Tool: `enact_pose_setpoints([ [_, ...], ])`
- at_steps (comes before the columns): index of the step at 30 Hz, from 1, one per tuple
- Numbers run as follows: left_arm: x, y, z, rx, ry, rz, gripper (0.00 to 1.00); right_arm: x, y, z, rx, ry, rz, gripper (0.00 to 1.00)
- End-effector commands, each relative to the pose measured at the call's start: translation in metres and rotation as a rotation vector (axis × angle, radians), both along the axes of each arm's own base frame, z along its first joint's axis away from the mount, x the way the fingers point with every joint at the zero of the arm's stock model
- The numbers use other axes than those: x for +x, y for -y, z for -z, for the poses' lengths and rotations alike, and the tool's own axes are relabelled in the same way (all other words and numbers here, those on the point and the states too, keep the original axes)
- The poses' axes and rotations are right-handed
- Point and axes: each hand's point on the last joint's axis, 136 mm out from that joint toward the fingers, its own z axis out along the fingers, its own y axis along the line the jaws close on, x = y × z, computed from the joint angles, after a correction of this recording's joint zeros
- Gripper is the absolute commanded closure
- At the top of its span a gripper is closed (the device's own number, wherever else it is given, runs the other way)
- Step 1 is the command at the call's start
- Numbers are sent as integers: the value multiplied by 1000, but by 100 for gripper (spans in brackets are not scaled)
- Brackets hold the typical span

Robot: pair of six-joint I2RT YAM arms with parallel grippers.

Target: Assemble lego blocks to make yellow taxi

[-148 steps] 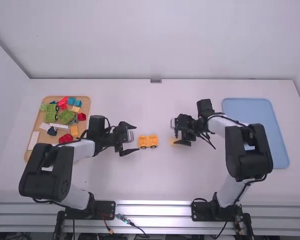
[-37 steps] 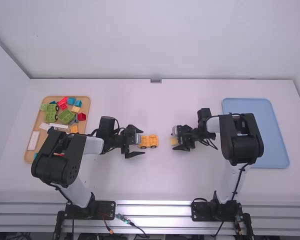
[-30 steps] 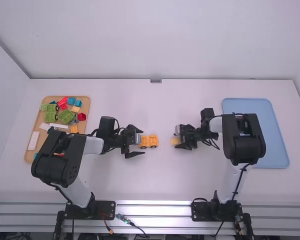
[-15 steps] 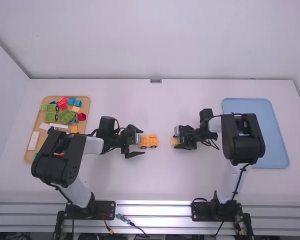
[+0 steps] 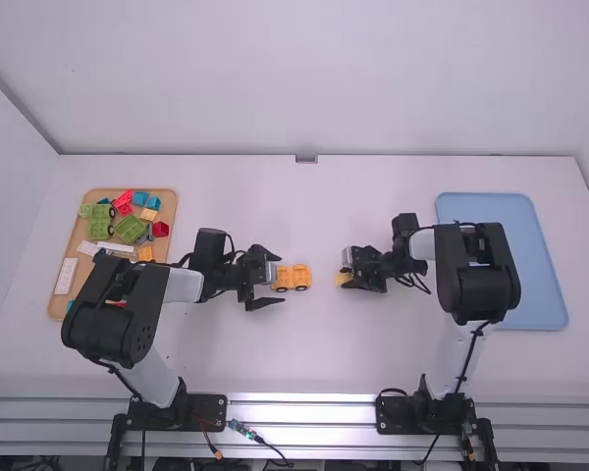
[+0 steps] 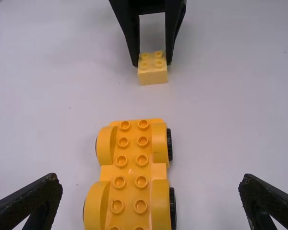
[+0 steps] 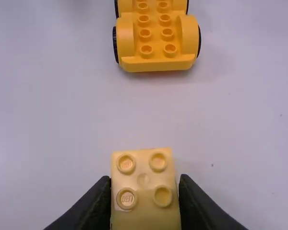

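"Right pincer (image 7: 144,178) first: what is it doing?"

"It's closed on the small yellow block (image 7: 143,184), one finger against each side. The left pincer (image 6: 151,178) is wide and holds nothing."

"And the layout, biggest down?"

"White tabletop (image 5: 304,348) under everything. Blue tray (image 5: 549,294) over by the right arm, then a brown tray (image 5: 51,302) of mixed blocks by the left arm. Next, the yellow wheeled base (image 5: 293,278) sits between the two pincers, nearer the left one, bare studs up. Smallest is that gripped block, studs up too, just beyond the base's end and apart from it."

"Is the block lifted?"

"Can't tell; it may be right at the surface."

"So which step is this?"

"Early building, I'd say: picking up a body piece for the taxi, nothing mounted on the base."

"Next move?"

"Raise the block, bring it over the base, square it to the studs and press straight down. The left pincer could steady the base, since a push off-centre might roll it away."
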Motion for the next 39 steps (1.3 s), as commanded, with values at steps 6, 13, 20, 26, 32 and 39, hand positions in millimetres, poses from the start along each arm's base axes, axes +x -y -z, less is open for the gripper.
enact_pose_setpoints([
  [6,1,2,-2,-7,-11,7,1,1,-1,1,13,-9,3,66],
  [13,4,0,9,13,-21,-8,1,1,-2,1,13,-9,2,69],
  [20,5,4,15,-20,-11,17,1,1,-2,1,13,-10,2,70],
  [26,14,6,26,-19,-55,19,1,0,-1,1,13,-13,2,69],
  [32,25,15,30,-73,-136,63,1,0,-1,1,13,-14,2,70],
  [39,17,15,41,-63,-194,80,1,0,-1,1,13,-13,3,69],
])
